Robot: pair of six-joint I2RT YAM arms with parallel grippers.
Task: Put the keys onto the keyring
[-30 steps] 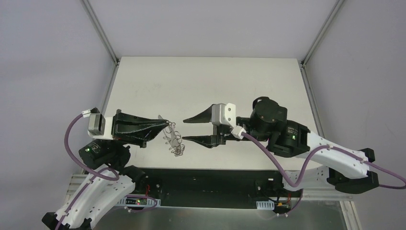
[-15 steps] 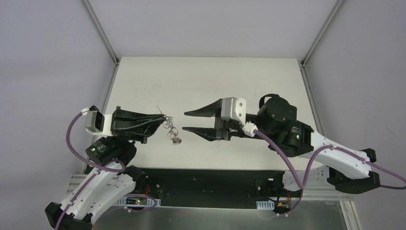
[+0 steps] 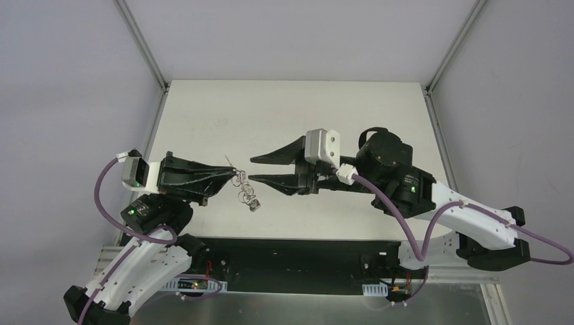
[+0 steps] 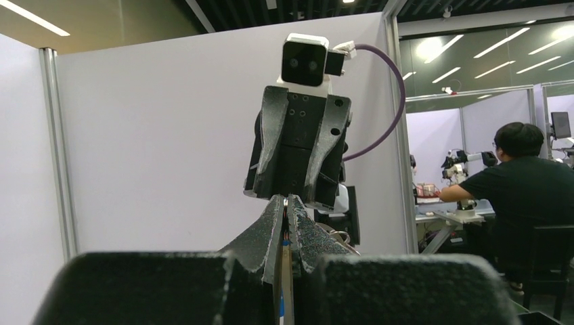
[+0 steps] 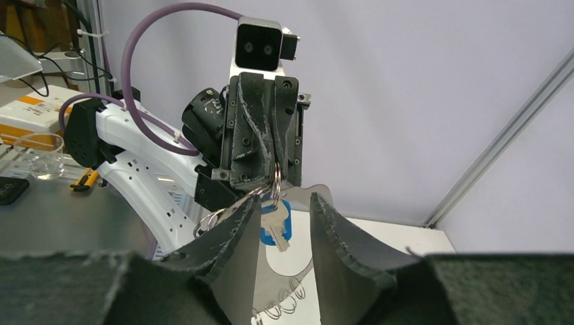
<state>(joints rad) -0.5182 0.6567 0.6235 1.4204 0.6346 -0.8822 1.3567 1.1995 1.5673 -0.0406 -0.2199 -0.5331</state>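
In the top view my left gripper [image 3: 227, 175] is shut on the keyring [image 3: 245, 191], whose small silvery loops dangle off its tips above the table [image 3: 325, 115]. Seen from the right wrist, the keyring [image 5: 283, 288] hangs down from the left gripper [image 5: 271, 177], with loops along its lower rim. A key [image 5: 274, 225] with a blue head and silver blade hangs beside it. My right gripper [image 5: 285, 198] is open, one finger on each side of the key without touching it. From the left wrist, the left gripper [image 4: 287, 202] pinches a thin silver strip, and the right gripper [image 4: 296, 169] faces it.
White walls and metal corner posts [image 3: 142, 44] enclose the table on the left, back and right. Both arm bases sit on the black rail [image 3: 291, 261] at the near edge. Purple cables [image 3: 406, 233] loop off both wrists.
My right gripper has moved left toward the dangling keyring and its jaws have narrowed. The keyring has swung a little under the left gripper, which stays shut.
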